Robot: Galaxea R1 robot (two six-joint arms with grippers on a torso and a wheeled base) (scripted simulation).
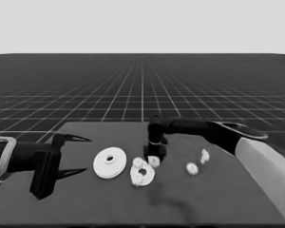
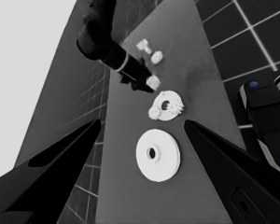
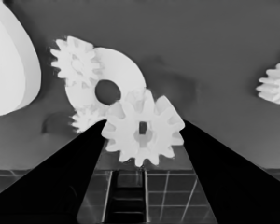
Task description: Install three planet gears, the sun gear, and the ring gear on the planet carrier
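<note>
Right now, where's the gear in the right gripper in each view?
Head view: gear under the right gripper, just beyond the smaller round part.
Left wrist view: gear at that gripper's tip.
Right wrist view: gear central, between the fingers.
Shared landmark: the smaller round part.

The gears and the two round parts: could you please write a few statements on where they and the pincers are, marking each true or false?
1. The right pincer holds a gear beside the smaller round part. True.
2. Two gears already sit on the smaller round part. True.
3. The larger round part covers the smaller one. False: it lies apart, beside it.
4. The left pincer grips the larger round part. False: it waits open at the table's left end.
5. One loose gear lies near a thin white piece. True.
</note>
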